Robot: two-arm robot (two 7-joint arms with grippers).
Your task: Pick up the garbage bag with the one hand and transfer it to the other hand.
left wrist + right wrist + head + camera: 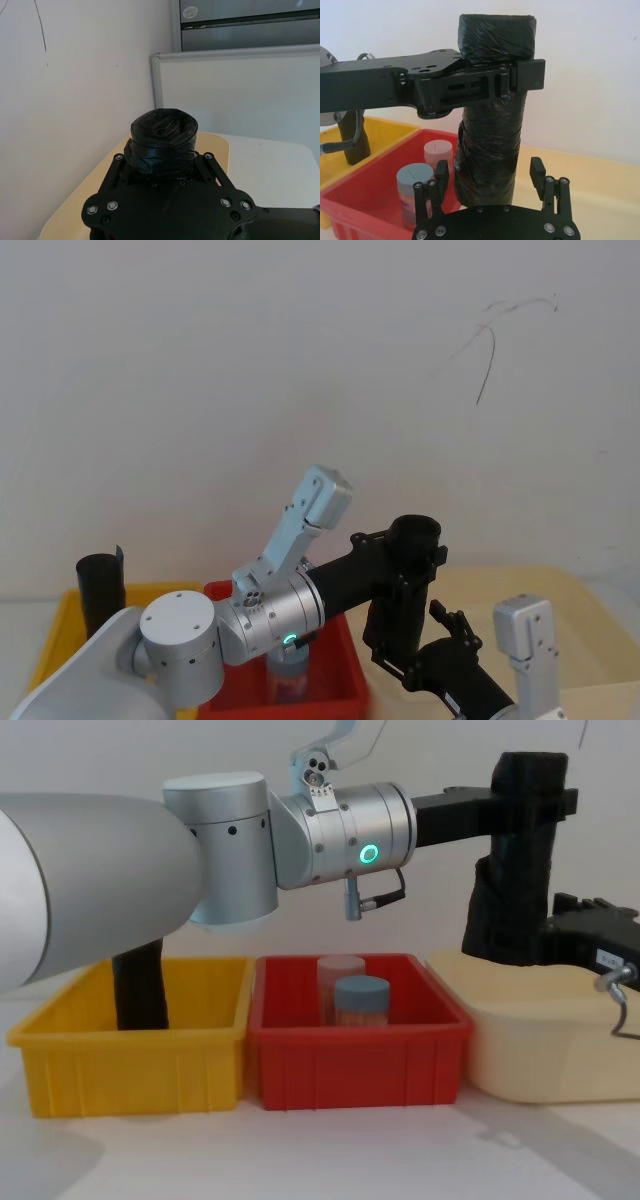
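While the left pincer [530, 805] clamps the garbage bag [515, 880] near its top, upright over the cream bin [540, 1030] on the right, the right pincer [490, 172] sits wide open around its lower end.

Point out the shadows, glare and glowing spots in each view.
Chest view: faint soft shadows on the table, green ring glowing on the left wrist. Right wrist view: slight sheen on the garbage bag, clamped by the left gripper, the right gripper's open jaws flanking it.

A lab, seemingly: bare white wall [250, 340], framed partition [240, 95], yellow bin [130, 1055] and red bin [360, 1065] on a table [300, 1150].
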